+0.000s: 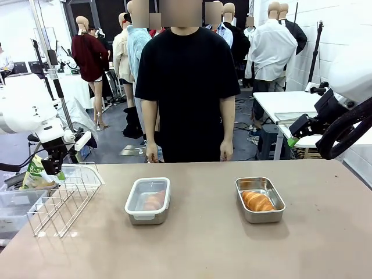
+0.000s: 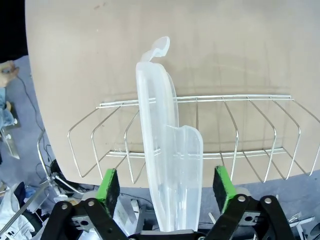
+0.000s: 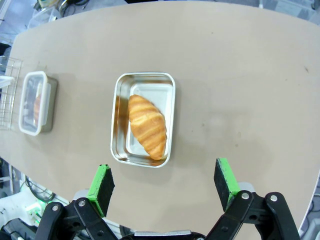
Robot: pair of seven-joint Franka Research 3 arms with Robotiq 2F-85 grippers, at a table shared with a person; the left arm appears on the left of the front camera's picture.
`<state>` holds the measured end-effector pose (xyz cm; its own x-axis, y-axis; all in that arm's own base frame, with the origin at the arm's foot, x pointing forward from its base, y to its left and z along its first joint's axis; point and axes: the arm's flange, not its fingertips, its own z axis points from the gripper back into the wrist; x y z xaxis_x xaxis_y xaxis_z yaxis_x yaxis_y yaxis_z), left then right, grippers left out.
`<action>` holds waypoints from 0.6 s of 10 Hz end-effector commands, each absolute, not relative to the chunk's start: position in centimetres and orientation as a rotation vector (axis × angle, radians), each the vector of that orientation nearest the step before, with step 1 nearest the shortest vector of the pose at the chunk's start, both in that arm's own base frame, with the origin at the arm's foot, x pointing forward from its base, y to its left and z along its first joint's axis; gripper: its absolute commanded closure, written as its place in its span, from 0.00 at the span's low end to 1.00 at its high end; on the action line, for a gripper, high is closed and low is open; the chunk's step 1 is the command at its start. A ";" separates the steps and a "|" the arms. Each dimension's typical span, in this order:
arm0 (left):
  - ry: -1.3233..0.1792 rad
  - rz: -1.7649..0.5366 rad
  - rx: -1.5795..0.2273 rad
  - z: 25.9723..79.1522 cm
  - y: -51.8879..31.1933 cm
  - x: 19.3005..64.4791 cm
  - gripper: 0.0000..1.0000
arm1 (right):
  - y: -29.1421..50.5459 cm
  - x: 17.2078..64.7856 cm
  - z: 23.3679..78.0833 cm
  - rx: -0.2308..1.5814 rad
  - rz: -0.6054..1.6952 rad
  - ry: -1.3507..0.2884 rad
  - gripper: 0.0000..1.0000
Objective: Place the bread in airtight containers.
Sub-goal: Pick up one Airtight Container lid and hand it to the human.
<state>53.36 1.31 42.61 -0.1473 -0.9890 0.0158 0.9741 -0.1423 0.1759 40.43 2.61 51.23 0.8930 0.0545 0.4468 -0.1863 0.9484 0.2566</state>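
Note:
Two steel airtight containers sit mid-table. The left one [image 1: 147, 201] [image 3: 36, 102] has its translucent lid clipped on, and a croissant shows dimly through it. The right one [image 1: 260, 200] [image 3: 144, 119] stands uncovered, with one golden croissant [image 1: 257, 201] [image 3: 146, 125] of the bread lying in it. A second translucent lid [image 2: 165, 150] [image 1: 79, 172] stands on edge in the wire rack [image 2: 240, 125] [image 1: 61, 200]. My left gripper [image 2: 166, 186] [image 1: 58, 168] is open astride this lid, pads clear of it. My right gripper [image 3: 165, 182] [image 1: 295, 137] hangs open and empty, high on the near side of the uncovered container.
A person [image 1: 187, 87] in a black shirt stands at the table's far edge, hands down at the sides. Beyond the table's left edge are clear plastic bins [image 1: 13, 204] and a printed bag [image 1: 36, 174]. Bare tabletop [image 1: 203, 250] lies in front of both containers.

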 end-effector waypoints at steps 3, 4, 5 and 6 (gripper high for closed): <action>-0.171 -1.726 0.088 43.2 1.5 54.0 0.69 | 2.7 40.5 51.1 0.301 0.128 -0.451 0.00; -0.163 -1.726 0.084 43.1 1.5 54.0 0.89 | 2.7 40.5 51.1 0.301 0.128 -0.451 0.00; -0.161 -1.720 0.081 43.1 1.6 54.1 1.00 | 2.7 40.5 51.1 0.301 0.128 -0.451 0.00; -0.156 -1.711 0.065 43.0 1.7 54.3 1.00 | 2.7 40.5 51.1 0.301 0.128 -0.451 0.00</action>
<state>53.60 1.27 42.77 -0.1491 -0.9886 0.0189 0.9768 -0.1443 0.1585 40.43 2.61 51.23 0.8930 0.0546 0.4468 -0.1863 0.9484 0.2566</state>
